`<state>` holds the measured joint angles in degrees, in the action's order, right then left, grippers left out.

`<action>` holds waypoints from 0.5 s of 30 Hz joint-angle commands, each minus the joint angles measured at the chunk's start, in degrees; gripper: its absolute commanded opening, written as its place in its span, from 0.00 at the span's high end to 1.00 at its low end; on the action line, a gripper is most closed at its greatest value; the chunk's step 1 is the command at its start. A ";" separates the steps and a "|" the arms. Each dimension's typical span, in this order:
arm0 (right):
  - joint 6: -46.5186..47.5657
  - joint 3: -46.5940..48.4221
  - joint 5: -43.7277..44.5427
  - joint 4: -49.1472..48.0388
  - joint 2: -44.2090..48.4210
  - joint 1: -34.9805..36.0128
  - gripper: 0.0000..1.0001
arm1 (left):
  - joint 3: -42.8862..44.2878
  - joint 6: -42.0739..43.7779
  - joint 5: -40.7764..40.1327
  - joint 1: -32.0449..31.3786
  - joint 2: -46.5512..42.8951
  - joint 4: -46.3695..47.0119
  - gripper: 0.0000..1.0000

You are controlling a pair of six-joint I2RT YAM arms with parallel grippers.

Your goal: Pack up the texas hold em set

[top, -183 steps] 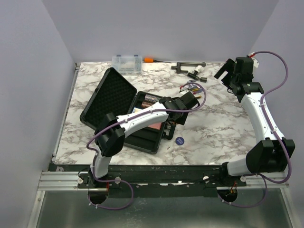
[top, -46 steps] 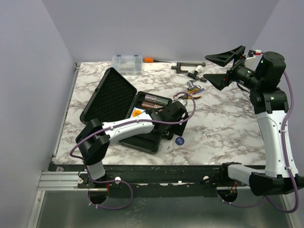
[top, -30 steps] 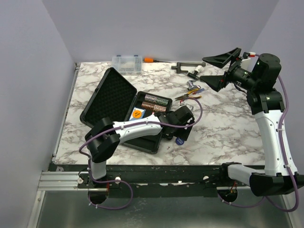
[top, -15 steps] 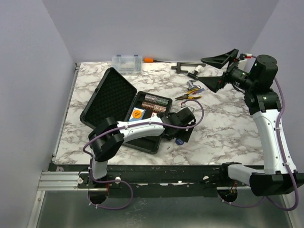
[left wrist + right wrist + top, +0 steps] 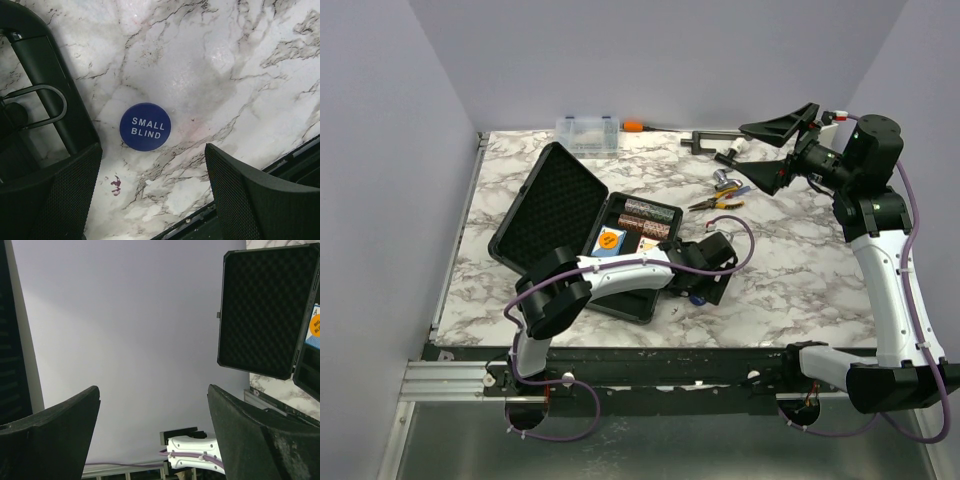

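Change, left side: six seconds back the left arm lay across the open case (image 5: 555, 205). The left end effector (image 5: 152, 192) has since come nearer from the case's far right corner and now hangs low over the tabletop (image 5: 790, 260) beside it.
Change, visibility: the blue disc (image 5: 145, 126) was plain in the overhead view a second and a half ago. The left end effector now partly covers it there.
Change, right side: the right arm was folded low at the far right six seconds back. It was raised by a second and a half ago and has barely shifted since.
Left arm pose: low reach from its base, forearm running rightward over the case's front part, wrist turned down.
Left end effector state: jaws spread wide, holding nothing; both fingers (image 5: 50, 200) are clear of the disc.
Right arm pose: upright and high, with the right end effector (image 5: 770, 152) well above the tabletop and aimed leftward.
Right end effector state: jaws spread wide, empty.
Disc location: flat on the tabletop, just beside the case's edge, not in the case.
Case contents, overhead: orange disc (image 5: 610, 238) in the tray, chip rolls (image 5: 648, 215) behind it.
Left wrist view only: the disc's lettering, SMALL BLIND, and a small reddish mark on the marble.
Right wrist view: the foam lid seen face-on, and the orange disc lying on the blue card deck (image 5: 312, 342) at the frame's edge.
Overhead view only: pliers (image 5: 715, 203) and organiser box (image 5: 587, 131) at the far side.
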<state>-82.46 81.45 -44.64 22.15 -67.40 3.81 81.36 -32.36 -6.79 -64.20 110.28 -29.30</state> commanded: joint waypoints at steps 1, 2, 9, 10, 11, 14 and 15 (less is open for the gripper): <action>-0.02 0.22 -1.15 -0.50 0.04 0.44 0.09 | 1.58 -0.45 0.81 -0.31 1.48 -0.48 0.17; -0.36 0.15 -1.28 -0.44 0.01 0.46 0.08 | 1.62 -0.36 0.81 -0.31 1.84 -0.45 0.17; -4.36 -1.47 -4.83 -5.24 -0.44 0.49 0.08 | 2.21 -0.33 1.16 -0.37 3.78 -0.58 0.19; -4.70 -1.40 -5.16 -5.78 -0.53 0.49 0.08 | 2.17 -0.34 1.16 -0.38 4.10 -0.58 0.19; -4.58 -1.13 -5.06 -5.74 -0.61 0.47 0.08 | 2.15 -0.35 1.23 -0.39 4.37 -0.65 0.20; -3.86 -0.68 -4.84 -5.18 -0.89 0.49 0.08 | 2.10 -0.34 1.55 -0.48 5.09 -0.67 0.20; -3.73 -0.68 -4.85 -5.27 -0.92 0.48 0.08 | 2.10 -0.33 1.60 -0.42 5.41 -0.69 0.20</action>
<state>-85.67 80.60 -46.81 18.98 -67.90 3.84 82.06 -32.36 -6.68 -64.20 113.86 -29.47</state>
